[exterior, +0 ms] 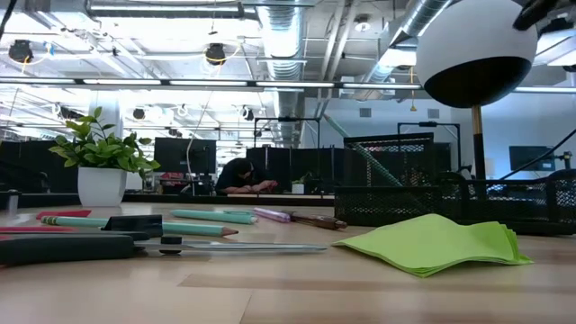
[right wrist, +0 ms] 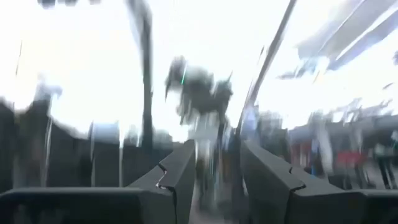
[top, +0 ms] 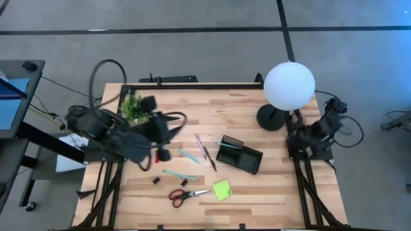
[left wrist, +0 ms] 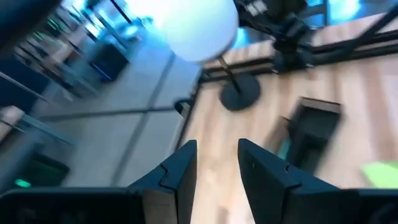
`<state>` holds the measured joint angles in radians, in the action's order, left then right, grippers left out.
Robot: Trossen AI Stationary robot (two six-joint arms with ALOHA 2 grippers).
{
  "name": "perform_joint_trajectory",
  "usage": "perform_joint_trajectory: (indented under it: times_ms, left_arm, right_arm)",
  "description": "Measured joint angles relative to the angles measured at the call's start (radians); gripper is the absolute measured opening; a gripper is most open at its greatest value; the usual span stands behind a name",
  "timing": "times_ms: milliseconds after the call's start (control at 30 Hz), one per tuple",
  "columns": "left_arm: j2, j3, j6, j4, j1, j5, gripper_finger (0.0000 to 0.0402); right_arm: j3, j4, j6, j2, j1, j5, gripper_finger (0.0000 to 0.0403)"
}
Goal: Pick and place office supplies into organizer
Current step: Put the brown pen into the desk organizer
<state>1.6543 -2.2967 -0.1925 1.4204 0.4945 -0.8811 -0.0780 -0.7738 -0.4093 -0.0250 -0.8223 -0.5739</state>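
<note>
From overhead I see my left gripper (top: pixel 164 138) raised above the table (top: pixel 270 192) at about 9 o'clock from the table's centre, close beside the potted plant (top: pixel 131 108). In its wrist view the two fingers (left wrist: pixel 180 171) stand partly apart with only air between them; nothing is held.

Below it, toward 7 o'clock, lie a small red block (top: pixel 156 158), two tiny black clips (top: pixel 156 181), a teal pen (top: pixel 180 174) and the red-handled scissors (top: pixel 186 195), blades pointing toward 3 o'clock.

Near the centre I read a second teal pen (top: pixel 188 155), a purple pen (top: pixel 201 146) and a dark pen (top: pixel 210 160), all flat on the wood.

The lime-green sticky-note pad (top: pixel 222 190) sits at 6 o'clock of the organizer (top: pixel 239 154). The organizer rests just right of centre, turned slightly; a teal pen lies inside it.

At 1 o'clock stands the white globe lamp (top: pixel 289 85) on its dark base.

My right gripper (right wrist: pixel 214 171) is raised over the table's right side, at 3 o'clock; its fingers (right wrist: pixel 183 174) are likewise partly apart and empty.
</note>
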Motion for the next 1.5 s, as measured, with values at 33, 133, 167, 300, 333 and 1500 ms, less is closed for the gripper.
perform_joint_trajectory:
  times_ms: [33,133,167,300,333,1500]
  left_arm:
    - [-0.012,0.0,-0.04,0.044,0.006,0.015,0.0114]
    - [-0.037,0.001,-0.099,0.159,0.025,0.074,0.0114]
    - [-0.043,0.004,-0.101,0.155,0.03,0.084,0.0114]
    - [-0.073,0.019,-0.089,0.124,0.074,0.065,0.0114]
    - [-0.079,0.019,-0.078,0.126,0.078,0.045,0.0114]
    - [-0.089,0.157,-0.357,0.152,0.34,-0.127,0.0114]
  right_arm:
    - [-0.009,-0.065,-0.005,0.0,0.0,0.0,0.0124]
    - [-0.027,-0.126,-0.029,0.0,0.0,0.028,0.0124]
    - [-0.032,-0.115,-0.053,0.0,0.0,0.047,0.0124]
    - [-0.084,-0.069,-0.142,-0.009,0.0,0.113,0.0124]
    - [-0.104,-0.058,-0.145,-0.021,0.0,0.108,0.0124]
    - [-0.923,0.143,0.475,-1.503,0.24,-0.274,0.0124]
